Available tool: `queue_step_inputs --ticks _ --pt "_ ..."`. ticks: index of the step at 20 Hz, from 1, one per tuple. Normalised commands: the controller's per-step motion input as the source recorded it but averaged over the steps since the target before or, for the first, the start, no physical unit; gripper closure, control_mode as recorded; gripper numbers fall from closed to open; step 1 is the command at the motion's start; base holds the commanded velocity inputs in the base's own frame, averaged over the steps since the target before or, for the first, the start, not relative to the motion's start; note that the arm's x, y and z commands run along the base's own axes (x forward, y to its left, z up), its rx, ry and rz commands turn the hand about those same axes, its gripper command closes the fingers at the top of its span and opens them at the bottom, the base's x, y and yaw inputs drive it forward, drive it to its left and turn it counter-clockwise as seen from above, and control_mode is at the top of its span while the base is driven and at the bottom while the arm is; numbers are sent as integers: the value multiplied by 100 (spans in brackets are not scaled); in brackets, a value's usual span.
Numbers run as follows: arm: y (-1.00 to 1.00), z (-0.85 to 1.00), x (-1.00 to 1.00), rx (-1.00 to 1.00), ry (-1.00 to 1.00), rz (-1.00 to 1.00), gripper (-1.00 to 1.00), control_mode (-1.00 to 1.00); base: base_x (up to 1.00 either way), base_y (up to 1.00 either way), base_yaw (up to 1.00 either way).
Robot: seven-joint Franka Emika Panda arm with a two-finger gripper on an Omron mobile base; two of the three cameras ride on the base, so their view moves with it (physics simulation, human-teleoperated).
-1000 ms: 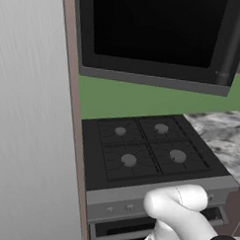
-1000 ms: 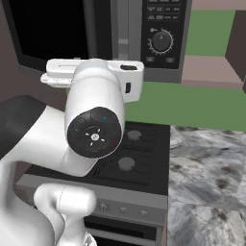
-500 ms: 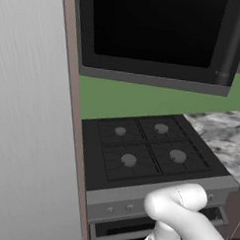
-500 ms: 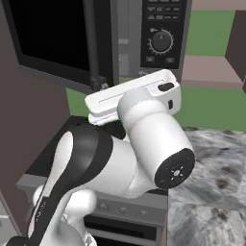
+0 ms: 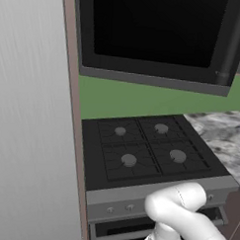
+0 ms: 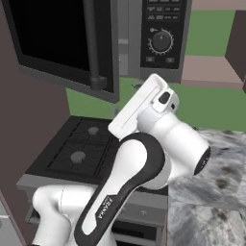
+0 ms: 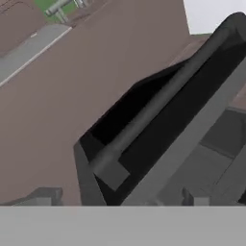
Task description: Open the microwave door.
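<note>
The microwave door [image 5: 155, 29] is a dark grey panel with a black window, high above the stove. Its tall black bar handle [image 5: 234, 43] runs down the door's right side. From the right, the door [image 6: 53, 33] stands swung out a little, with a grey strip between its handle [image 6: 92, 43] and the control panel [image 6: 162, 33]. My white hand [image 6: 139, 108] hangs tilted just below the door's lower right corner, fingers hidden. In the hand view the handle [image 7: 158, 110] crosses diagonally, seen from below. My gripper [image 7: 120, 199] is open, tips wide apart, holding nothing.
A black four-burner stove [image 5: 145, 148] lies under the microwave, with a grey knob strip and oven door [image 5: 122, 231] at its front. A tall grey fridge side [image 5: 28, 113] stands on the left. A marble counter [image 6: 216, 192] runs along the right.
My arm has swung: the wrist and hand moved right and down and rolled over. The door and handle stand where they were.
</note>
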Motion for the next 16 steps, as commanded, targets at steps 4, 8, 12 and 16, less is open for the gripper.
queue_step_inputs --ticks 4,8,12,16 --pt "0 0 56 -26 -25 18 -100 -100 0 0 0" --pt "-18 5 55 -16 -19 18 -100 -100 0 0 0" --pt "-26 3 54 -15 -16 14 -100 -100 0 0 0" --pt "-2 5 57 -15 -11 5 -100 -100 0 0 0"
